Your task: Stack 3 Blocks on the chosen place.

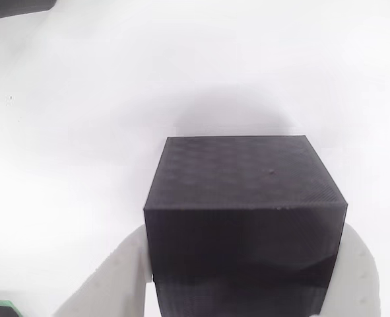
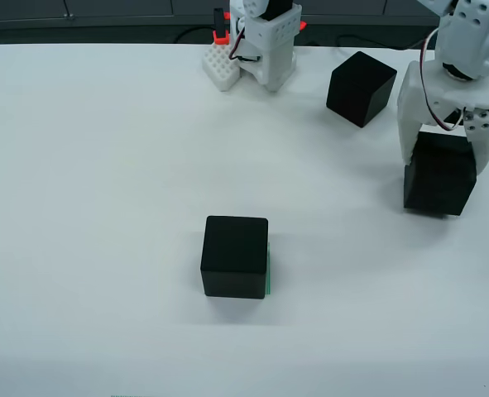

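one view rides the claw (image 1: 247,290), close; the other overlooks the table (image 2: 103,207) facing the arm.

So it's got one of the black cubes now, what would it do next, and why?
Probably lift and carry it left toward the centre cube. From above, the gripper has its fingers around a cube at the table's right side, while the centre cube already sits on the green patch. A third cube waits behind.
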Controlling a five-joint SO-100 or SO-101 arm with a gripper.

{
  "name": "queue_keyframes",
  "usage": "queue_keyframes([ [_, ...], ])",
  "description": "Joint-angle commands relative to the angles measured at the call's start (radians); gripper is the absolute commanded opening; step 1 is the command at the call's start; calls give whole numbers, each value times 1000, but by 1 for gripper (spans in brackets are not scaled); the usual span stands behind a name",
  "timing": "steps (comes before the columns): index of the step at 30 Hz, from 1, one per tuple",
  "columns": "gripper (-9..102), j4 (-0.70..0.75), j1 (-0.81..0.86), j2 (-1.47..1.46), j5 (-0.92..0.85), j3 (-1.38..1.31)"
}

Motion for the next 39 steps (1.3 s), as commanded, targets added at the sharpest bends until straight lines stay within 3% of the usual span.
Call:
queue_keyframes([
  [1, 26, 6, 40, 133, 61, 8],
  [9, 26, 48, 176, 273, 268, 2],
  [17, 26, 48, 425, 339, 408, 21],
  [26, 26, 49, 706, 345, 407, 23],
  [39, 26, 49, 822, 287, 394, 23],
])
